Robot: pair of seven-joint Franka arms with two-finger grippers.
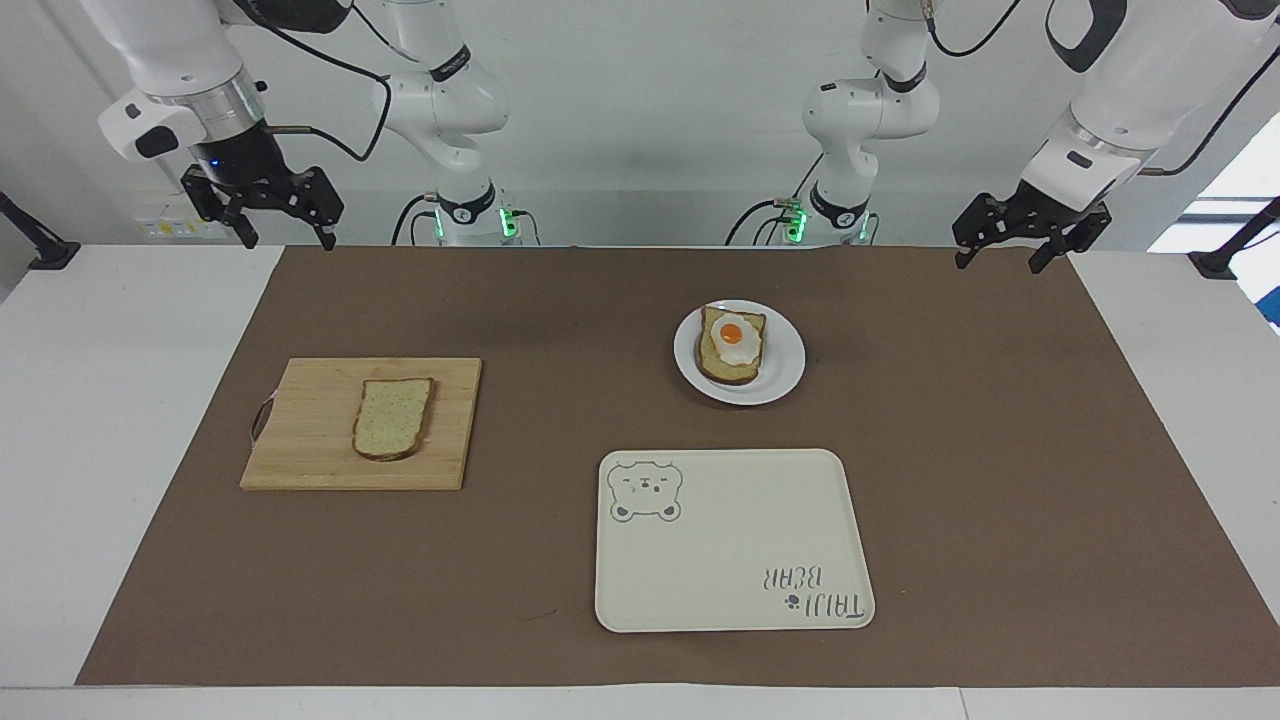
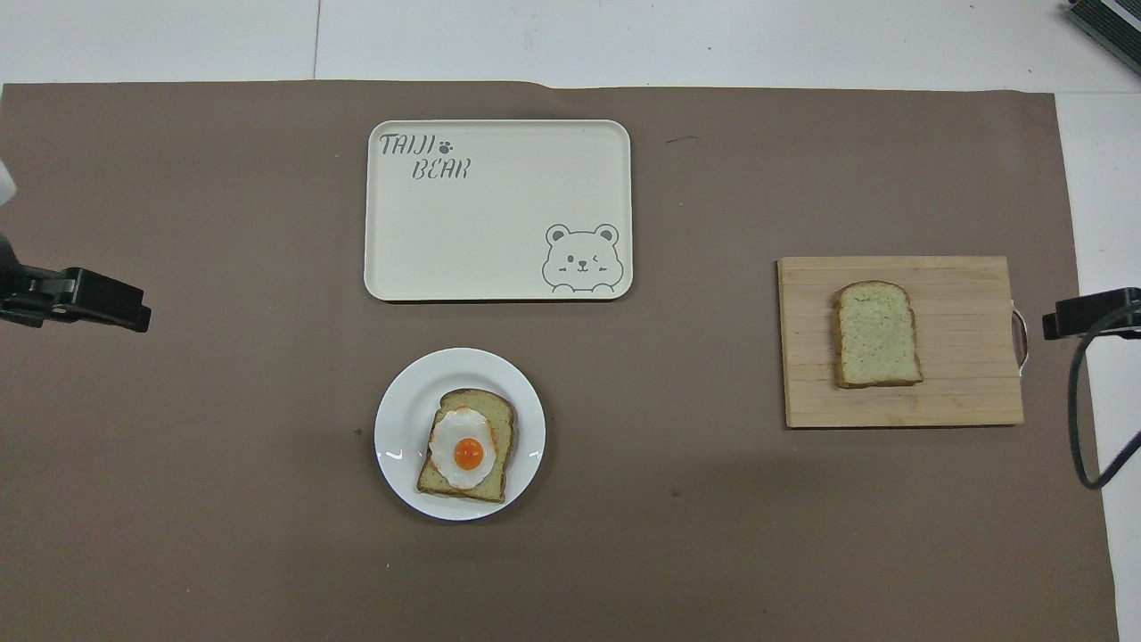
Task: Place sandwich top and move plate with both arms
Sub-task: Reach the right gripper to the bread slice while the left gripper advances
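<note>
A: You had both arms parked up high. The right gripper (image 1: 285,238) hung over the middle of the mat's short edge, at the right arm's end of the table, fingers spread apart and holding nothing.

B: Same for your left gripper (image 1: 1000,258), over the middle of the mat's short edge at the left arm's end, fingers apart and empty.

A: And the sandwich top (image 1: 392,418)?

B: It lay flat on the wooden cutting board (image 1: 300,460), toward the right arm's end of the brown mat (image 1: 1000,450), nothing touching it.

A: The plate (image 1: 783,375) sat near the middle of the mat, close to the robots' edge, carrying the egg-topped slice (image 1: 732,345).

B: The bear tray (image 1: 720,560) lay just beside the plate, farther from the robots, near the mat's outer edge.
</note>
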